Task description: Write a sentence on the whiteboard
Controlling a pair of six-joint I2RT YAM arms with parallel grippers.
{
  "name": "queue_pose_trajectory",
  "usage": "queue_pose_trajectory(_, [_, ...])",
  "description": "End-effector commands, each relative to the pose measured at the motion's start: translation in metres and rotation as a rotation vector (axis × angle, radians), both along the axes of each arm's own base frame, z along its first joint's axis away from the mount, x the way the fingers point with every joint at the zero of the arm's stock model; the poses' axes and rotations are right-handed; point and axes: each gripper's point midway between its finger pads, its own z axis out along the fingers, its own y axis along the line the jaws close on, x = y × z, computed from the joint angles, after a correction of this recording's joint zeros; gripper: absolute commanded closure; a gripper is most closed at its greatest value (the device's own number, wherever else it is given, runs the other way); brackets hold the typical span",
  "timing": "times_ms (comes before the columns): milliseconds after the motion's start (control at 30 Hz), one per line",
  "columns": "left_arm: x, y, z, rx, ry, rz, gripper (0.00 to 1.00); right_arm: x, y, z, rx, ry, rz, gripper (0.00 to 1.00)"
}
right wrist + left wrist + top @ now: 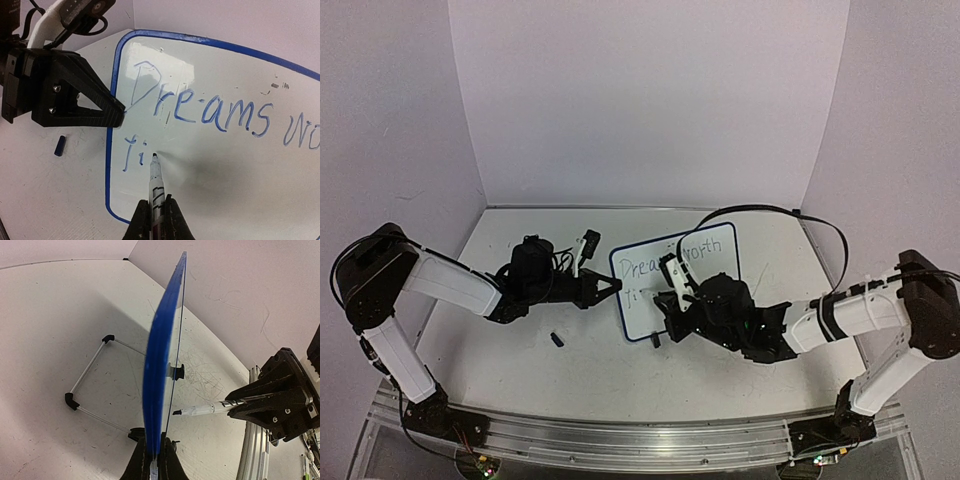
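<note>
A scuffed white tabletop [510, 375] carries a small blue marker cap [59, 145], lying alone left of the tabletop's middle. Faint grey scribble marks [202, 372] cross the tabletop toward its right side. An aluminium rail [620, 442] runs along its front edge. Pale walls [650, 100] rise behind the tabletop and at its sides.

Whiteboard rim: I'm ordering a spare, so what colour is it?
Blue. The whiteboard rim shows best in the right wrist view.
</note>
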Motion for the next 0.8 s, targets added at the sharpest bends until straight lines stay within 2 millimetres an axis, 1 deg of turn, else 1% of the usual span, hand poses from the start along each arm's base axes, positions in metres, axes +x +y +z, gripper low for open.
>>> queue_pose_trajectory(0, [0.007,0.002,0.006,0.014,-0.046,0.022,1.00,0.008,0.007,0.011,0.024,-0.018,-0.032,1.00])
queue_pose_trajectory(267, [0.007,0.002,0.006,0.016,-0.046,0.021,1.00,0.012,0.009,0.010,0.016,-0.024,-0.048,1.00])
queue_pose_trajectory(500, [0.006,0.003,0.006,0.016,-0.049,0.024,1.00,0.011,0.013,0.010,0.011,-0.026,-0.028,1.00])
queue_pose_trajectory(767, [0.006,0.003,0.007,0.015,-0.052,0.024,1.00,0.002,0.006,-0.004,-0.009,0.021,-0.011,1.00])
